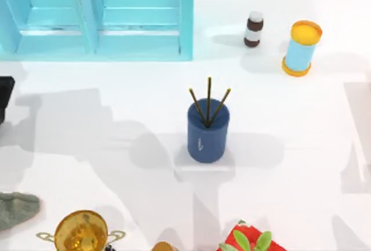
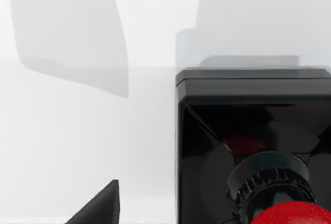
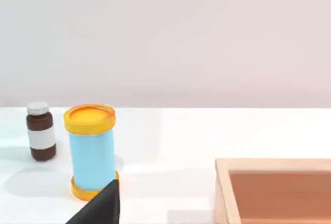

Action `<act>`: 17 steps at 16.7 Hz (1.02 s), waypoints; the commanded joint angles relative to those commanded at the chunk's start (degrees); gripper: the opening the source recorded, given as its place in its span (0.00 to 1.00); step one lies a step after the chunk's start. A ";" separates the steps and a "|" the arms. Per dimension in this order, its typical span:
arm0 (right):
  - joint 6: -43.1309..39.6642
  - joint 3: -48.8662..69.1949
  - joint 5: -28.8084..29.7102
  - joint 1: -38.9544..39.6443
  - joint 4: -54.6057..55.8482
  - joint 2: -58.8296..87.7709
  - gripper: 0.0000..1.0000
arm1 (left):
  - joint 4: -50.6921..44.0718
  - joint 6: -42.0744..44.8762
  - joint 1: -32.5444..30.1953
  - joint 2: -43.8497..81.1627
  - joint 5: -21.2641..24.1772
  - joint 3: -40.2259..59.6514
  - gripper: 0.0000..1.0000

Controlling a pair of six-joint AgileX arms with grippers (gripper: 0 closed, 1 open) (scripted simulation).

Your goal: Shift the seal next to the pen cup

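The white table [image 1: 301, 146] is carrying the pen cup [image 1: 207, 130] at its middle. A small brown bottle [image 1: 253, 29] and a light-blue can [image 1: 301, 48] are standing near the far right; a turquoise shelf [image 1: 98, 16] is sitting far left.

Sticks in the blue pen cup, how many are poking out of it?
3. All stand in the pen cup at the table's middle in the top view: one stick leans left, one stands upright in the centre, one leans right. Their lower ends are hidden inside.
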 joint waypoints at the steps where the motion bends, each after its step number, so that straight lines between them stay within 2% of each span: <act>1: 0.00 0.00 0.00 0.00 0.00 0.00 1.00 | 0.00 0.00 0.00 0.00 0.00 0.00 1.00; 2: 0.00 0.00 0.00 0.00 0.00 0.00 1.00 | 0.00 0.00 0.00 0.00 0.00 0.00 1.00; 15: 0.00 0.00 0.00 0.00 0.00 0.00 1.00 | 0.00 0.00 0.00 0.00 0.00 0.00 0.02; 17: 0.00 0.00 0.00 0.00 0.00 0.00 1.00 | 0.00 0.00 0.00 0.00 0.00 0.00 0.00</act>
